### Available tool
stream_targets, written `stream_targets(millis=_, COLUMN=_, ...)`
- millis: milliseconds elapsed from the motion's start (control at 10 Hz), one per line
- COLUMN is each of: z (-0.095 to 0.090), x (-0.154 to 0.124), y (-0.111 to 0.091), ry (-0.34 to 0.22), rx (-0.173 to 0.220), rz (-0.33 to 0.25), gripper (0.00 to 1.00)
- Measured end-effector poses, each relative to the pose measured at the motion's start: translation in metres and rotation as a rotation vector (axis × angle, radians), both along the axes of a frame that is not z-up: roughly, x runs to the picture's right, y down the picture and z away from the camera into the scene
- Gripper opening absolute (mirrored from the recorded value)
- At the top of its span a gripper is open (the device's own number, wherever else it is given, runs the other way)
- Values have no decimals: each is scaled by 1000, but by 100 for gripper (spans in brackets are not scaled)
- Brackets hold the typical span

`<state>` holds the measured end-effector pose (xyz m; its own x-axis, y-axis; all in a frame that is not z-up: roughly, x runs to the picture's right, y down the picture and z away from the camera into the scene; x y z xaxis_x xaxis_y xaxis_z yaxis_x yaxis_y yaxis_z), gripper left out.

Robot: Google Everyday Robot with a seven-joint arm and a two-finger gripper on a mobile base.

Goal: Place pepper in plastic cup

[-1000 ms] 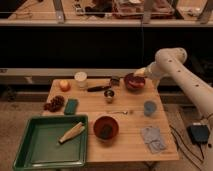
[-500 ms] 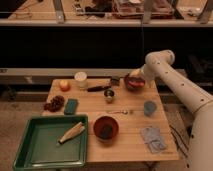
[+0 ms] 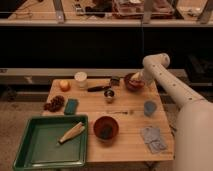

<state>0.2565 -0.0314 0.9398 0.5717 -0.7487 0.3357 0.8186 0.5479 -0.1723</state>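
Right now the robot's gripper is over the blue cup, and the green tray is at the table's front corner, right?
No. The camera view shows the gripper at the brown bowl at the back of the table; the blue cup stands alone, nearer the front. The green tray is at the table's front corner, as you said.

The wooden tabletop [image 3: 127, 102] carries a green rectangular tray [image 3: 37, 147] holding a pale slim object [image 3: 71, 132], a brown round bowl [image 3: 106, 128] beside it, a teal sponge [image 3: 71, 106], a round orange fruit [image 3: 64, 85], a white cylindrical cup [image 3: 80, 79] and a grey cloth [image 3: 152, 139].
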Motion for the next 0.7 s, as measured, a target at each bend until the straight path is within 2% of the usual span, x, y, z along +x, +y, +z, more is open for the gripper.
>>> stream_targets(millis=400, z=11, x=13, y=-2, ry=20, rx=-4, rz=20, gripper=80)
stream_targets(millis=500, z=13, x=16, y=-2, ry=23, rx=-7, rz=25, gripper=76)
stream_targets(millis=700, z=15, x=18, y=0, ry=24, rx=-13, rz=29, gripper=59)
